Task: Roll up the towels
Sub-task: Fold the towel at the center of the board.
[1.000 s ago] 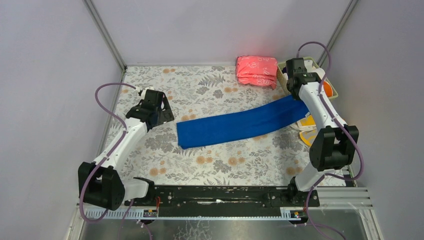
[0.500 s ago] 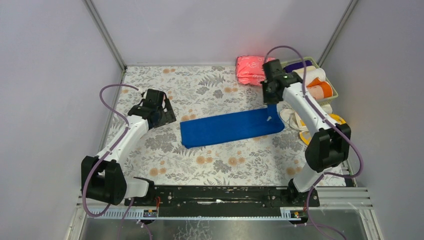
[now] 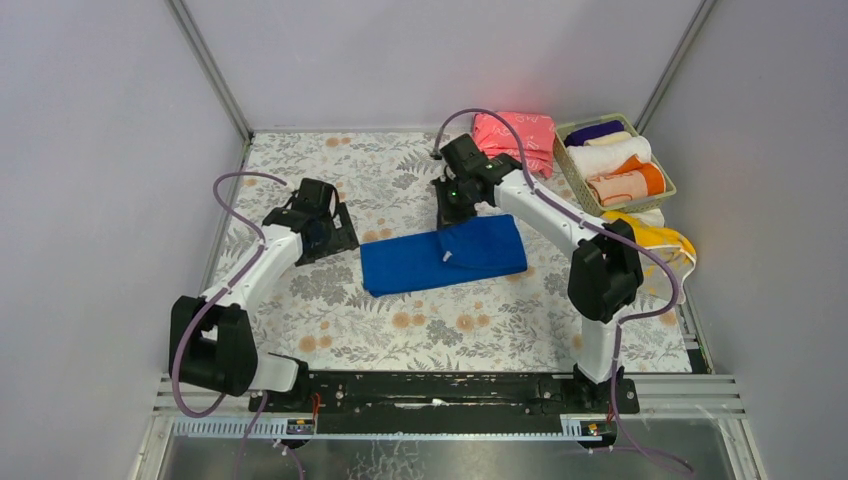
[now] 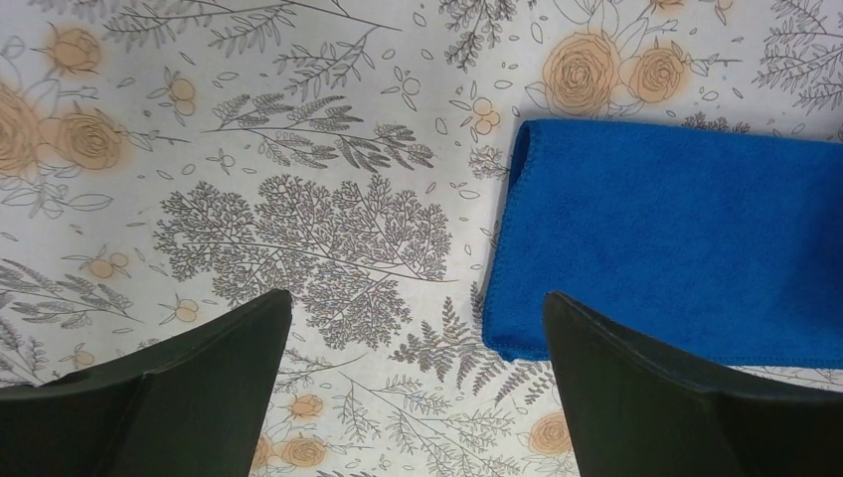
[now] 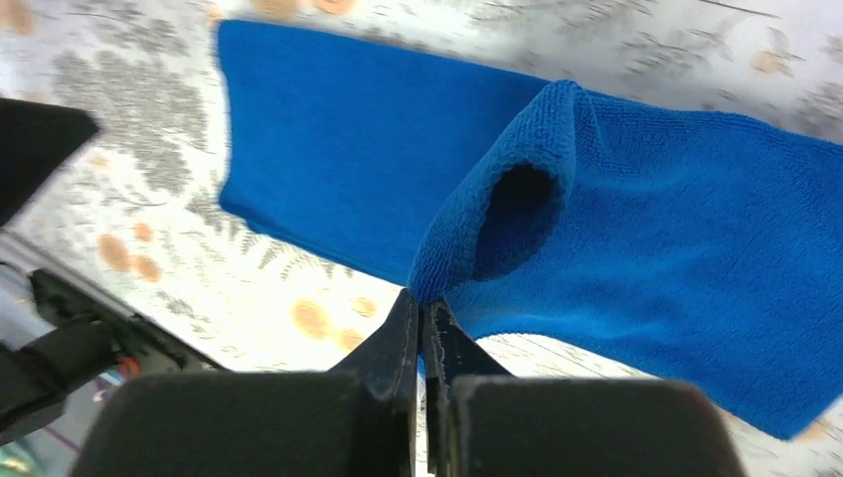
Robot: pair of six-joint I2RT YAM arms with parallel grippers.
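Observation:
The royal blue towel (image 3: 440, 258) lies across the middle of the floral table, its right part doubled over to the left. My right gripper (image 3: 452, 215) is shut on the lifted edge of the blue towel (image 5: 646, 248), the cloth curling over the right gripper's (image 5: 422, 298) tips. Open, my left gripper (image 3: 325, 235) hovers just left of the towel's left end. In the left wrist view the left gripper (image 4: 415, 298) has bare table between its fingers and the blue towel (image 4: 676, 258) by the right finger.
A folded pink stack (image 3: 515, 140) sits at the back. A basket (image 3: 566, 128) at the back right holds rolled towels, cream (image 3: 610, 157) and orange (image 3: 640, 183). A yellow towel (image 3: 660, 240) lies below the basket by the right wall.
My right gripper has carried the towel's right end leftward, folding the towel over itself and shortening it. The left gripper has edged closer to the towel's left end.

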